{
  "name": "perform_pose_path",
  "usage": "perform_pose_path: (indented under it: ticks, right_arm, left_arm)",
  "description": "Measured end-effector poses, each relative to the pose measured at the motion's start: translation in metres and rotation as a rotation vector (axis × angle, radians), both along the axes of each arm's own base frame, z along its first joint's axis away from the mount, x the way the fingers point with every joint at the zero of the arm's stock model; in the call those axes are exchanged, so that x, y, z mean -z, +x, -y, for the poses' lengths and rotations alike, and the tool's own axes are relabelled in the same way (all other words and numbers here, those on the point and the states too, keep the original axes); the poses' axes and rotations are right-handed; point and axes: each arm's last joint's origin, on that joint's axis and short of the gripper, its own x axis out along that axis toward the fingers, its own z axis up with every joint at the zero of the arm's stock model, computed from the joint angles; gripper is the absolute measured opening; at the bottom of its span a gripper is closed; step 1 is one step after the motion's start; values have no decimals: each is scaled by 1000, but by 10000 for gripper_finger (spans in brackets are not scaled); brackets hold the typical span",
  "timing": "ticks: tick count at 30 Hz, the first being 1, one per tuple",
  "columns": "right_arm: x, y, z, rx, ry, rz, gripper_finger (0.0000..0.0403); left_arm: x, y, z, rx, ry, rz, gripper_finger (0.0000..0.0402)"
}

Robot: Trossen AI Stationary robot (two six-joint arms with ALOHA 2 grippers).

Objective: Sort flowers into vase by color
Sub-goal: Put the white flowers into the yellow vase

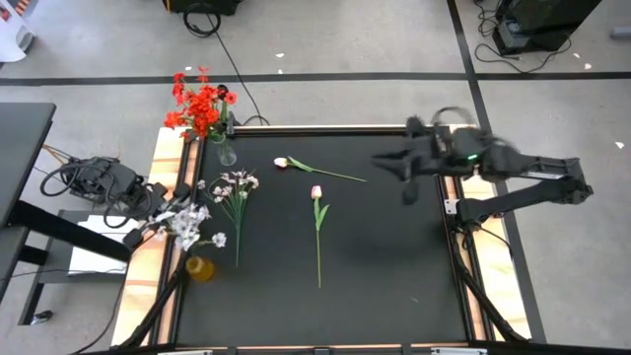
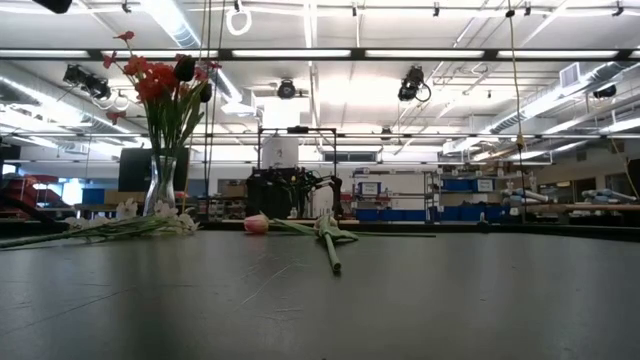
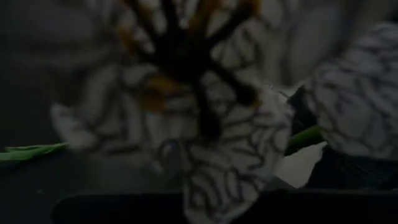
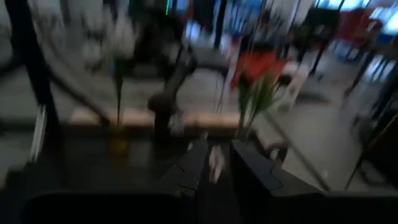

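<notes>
Red flower sprays (image 1: 202,104) stand in a clear glass vase (image 1: 227,153) at the table's far left; the low view shows the same red sprays (image 2: 160,85). A white spray (image 1: 189,222) stands over an amber vase (image 1: 199,268) at the left edge, and its blossoms (image 3: 230,155) fill the left wrist view. My left gripper (image 1: 173,215) is right beside it. Another white spray (image 1: 235,187) and two pink tulips (image 1: 281,163) (image 1: 316,192) lie flat on the table. My right gripper (image 4: 217,165) hovers open over the table's right part (image 1: 389,163), holding nothing.
Cables and a dark box (image 1: 99,177) lie off the table's left edge. The black table top (image 1: 394,276) is bare on its right and near parts. The right arm's base (image 1: 463,207) sits at the right edge. Neither gripper shows in the low view.
</notes>
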Motion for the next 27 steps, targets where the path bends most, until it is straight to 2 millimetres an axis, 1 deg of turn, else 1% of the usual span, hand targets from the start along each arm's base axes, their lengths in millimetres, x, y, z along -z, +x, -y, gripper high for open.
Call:
perform_pose_path:
  ticks: [3, 6, 9, 12, 15, 17, 19, 22, 27]
  right_arm:
    - [-18, -29, 4, -56, 32, 134, 76]
    - [-29, -59, 5, -127, 65, 223, 76]
    - [-30, -80, 3, -164, 72, 272, 76]
    - [-20, -94, 1, -160, 86, 308, 76]
    - [-10, -101, 0, -157, 107, 349, 76]
    - [0, -103, -1, -159, 125, 351, 76]
    - [11, -101, 0, -158, 156, 335, 76]
    - [23, -98, 0, -161, 190, 338, 76]
    - [35, -93, 1, -158, 221, 320, 76]
  left_arm:
    - [0, 1, -1, -35, 7, 3, 8]
    - [0, 1, -1, -60, 16, 9, 7]
    - [0, 1, -2, -69, 21, 12, 7]
    - [0, 1, -2, -69, 21, 12, 7]
    - [0, 1, -2, -69, 21, 12, 7]
    - [0, 1, -2, -69, 21, 12, 7]
    - [0, 1, -2, -69, 21, 12, 7]
    - [0, 1, -2, -69, 21, 12, 7]
    - [0, 1, -2, -61, 26, 16, 7]
